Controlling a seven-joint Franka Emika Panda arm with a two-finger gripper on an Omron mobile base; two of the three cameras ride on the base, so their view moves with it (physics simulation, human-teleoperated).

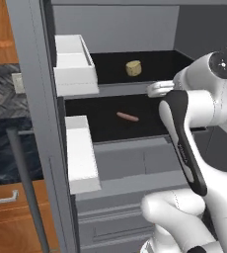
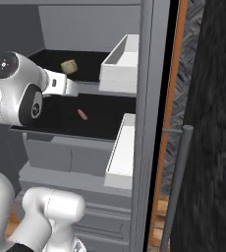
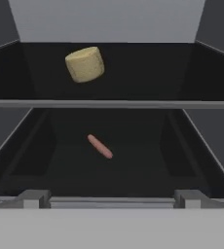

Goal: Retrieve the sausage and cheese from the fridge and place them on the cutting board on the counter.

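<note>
The fridge (image 1: 41,123) is flat grey, its inner shelves (image 1: 150,123) near-black and its door bins (image 1: 78,153) white. The cheese (image 1: 133,68) is pale yellow with a faintly speckled look. The sausage (image 1: 127,116) is reddish-pink. The arm (image 1: 199,113) is white with dark joint bands. At the left, the cabinets (image 1: 7,207) are reddish wood with silver handles, the table (image 1: 7,148) glossy black with faint white veins, and the wall tiling (image 1: 7,94) a grey herringbone pattern.
</note>
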